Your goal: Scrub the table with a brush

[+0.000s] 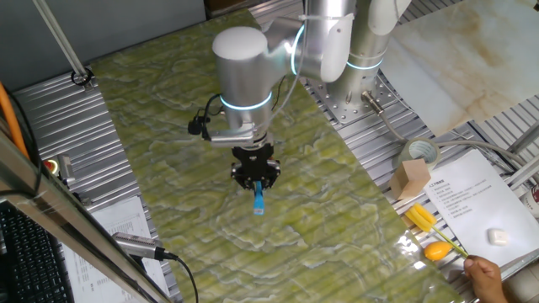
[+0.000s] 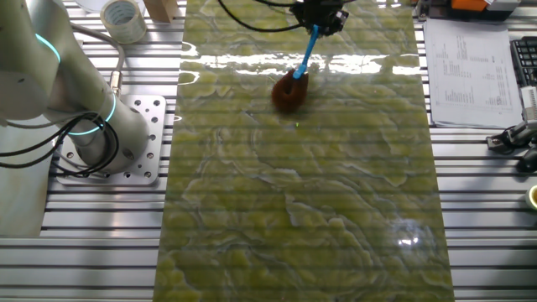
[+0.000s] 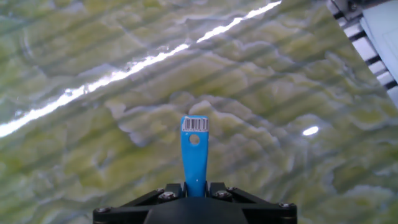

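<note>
While fingers (image 1: 255, 179) clamp thin blue handle, brush (image 2: 291, 88) tuft meets glossy marbled table (image 2: 319, 210)

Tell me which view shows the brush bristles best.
The other fixed view: the brush shows its reddish-brown tuft against the table, handle in the gripper. One fixed view and the hand view show only the blue handle; no bristles are visible.

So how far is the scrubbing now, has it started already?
The pick-up looks done: the pincer is shut on the light-blue handle of the brush. In hand: in the other fixed view the reddish-brown bristles seem to rest on the green marbled table near one end. Whether a stroke has begun cannot be told. The rest of the slab remains to scrub; no scrub marks show.
</note>
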`<move>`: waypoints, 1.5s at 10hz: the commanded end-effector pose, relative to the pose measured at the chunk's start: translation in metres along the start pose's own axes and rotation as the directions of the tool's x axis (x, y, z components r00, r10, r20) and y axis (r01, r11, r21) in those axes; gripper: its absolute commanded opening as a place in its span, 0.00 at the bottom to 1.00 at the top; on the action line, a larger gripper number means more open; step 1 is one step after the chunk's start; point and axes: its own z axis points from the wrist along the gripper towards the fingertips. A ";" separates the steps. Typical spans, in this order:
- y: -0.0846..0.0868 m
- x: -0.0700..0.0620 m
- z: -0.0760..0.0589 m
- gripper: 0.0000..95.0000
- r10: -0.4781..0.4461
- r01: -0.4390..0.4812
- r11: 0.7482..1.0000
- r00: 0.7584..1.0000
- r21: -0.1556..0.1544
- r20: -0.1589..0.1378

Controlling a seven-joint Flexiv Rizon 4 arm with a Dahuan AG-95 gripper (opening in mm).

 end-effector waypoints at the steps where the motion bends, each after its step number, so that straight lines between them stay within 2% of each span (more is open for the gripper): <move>1: 0.006 -0.015 0.010 0.00 0.128 -0.127 0.992 0.991 -0.018 0.046; 4: 0.014 -0.039 0.017 0.00 0.246 -0.246 0.969 0.967 -0.005 0.072; 5: 0.017 -0.045 0.018 0.00 0.299 -0.299 0.954 0.950 -0.016 0.087; 7: 0.020 -0.052 0.021 0.00 0.349 -0.347 0.937 0.931 -0.031 0.111; 9: 0.021 -0.055 0.022 0.00 0.417 -0.413 0.909 0.898 -0.060 0.140; 10: 0.021 -0.056 0.022 0.00 0.400 -0.397 0.917 0.907 -0.046 0.136; 11: 0.021 -0.056 0.021 0.00 0.362 -0.362 0.932 0.924 -0.021 0.122; 12: 0.022 -0.056 0.020 0.00 0.289 -0.293 0.955 0.954 0.037 0.075; 13: 0.022 -0.056 0.018 0.00 0.236 -0.238 0.968 0.971 0.077 0.032; 14: 0.022 -0.057 0.015 0.00 0.176 -0.171 0.978 0.984 0.121 -0.026; 15: 0.022 -0.057 0.014 0.00 0.161 -0.154 0.979 0.986 0.131 -0.043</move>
